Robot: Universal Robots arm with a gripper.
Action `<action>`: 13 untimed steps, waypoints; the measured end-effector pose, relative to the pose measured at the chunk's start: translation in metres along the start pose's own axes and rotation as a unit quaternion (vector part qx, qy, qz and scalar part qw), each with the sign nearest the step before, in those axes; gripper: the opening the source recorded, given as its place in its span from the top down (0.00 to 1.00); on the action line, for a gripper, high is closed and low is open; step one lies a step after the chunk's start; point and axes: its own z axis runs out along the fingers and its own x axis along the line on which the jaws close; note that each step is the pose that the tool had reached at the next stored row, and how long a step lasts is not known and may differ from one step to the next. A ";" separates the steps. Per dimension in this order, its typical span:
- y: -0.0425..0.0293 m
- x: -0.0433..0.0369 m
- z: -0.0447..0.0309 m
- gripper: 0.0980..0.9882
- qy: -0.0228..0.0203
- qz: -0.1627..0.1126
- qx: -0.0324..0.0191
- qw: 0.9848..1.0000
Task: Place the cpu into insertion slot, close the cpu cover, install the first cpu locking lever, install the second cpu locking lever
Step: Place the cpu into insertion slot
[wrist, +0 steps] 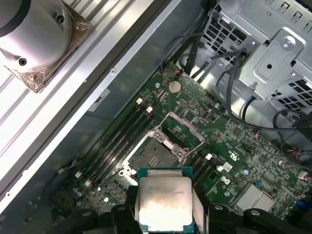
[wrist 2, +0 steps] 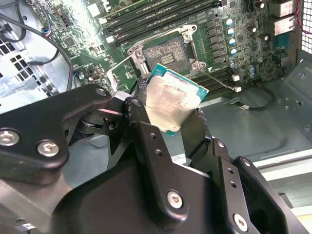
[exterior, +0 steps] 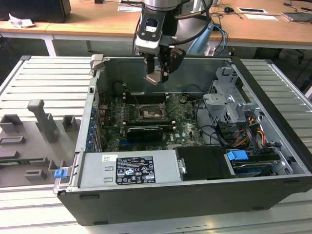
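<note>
The gripper (exterior: 157,76) is clamped on the cpu (wrist 2: 170,105), up above the board (wrist: 234,146). The slot (wrist: 152,154) lies bare below, well apart, its cover (wrist: 184,130) swung open.

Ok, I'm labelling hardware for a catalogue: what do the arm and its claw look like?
The arm is silver-grey and rounded, with a black cable looping off it. The claw is matte black: jointed link bars fastened with silver screws.

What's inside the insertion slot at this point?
Nothing yet: the insertion slot shows its dark pin field bare. The cpu is clamped in the claw, above the board. In the second wrist view the cpu hides part of the slot's rim.
</note>
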 end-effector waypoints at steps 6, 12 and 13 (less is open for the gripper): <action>0.0000 0.0000 0.0009 0.52 0.000 0.004 0.000 1.000; -0.0001 -0.0001 0.0019 0.52 -0.001 0.009 0.000 1.000; -0.0001 -0.0001 0.0022 0.52 -0.001 0.011 0.000 1.000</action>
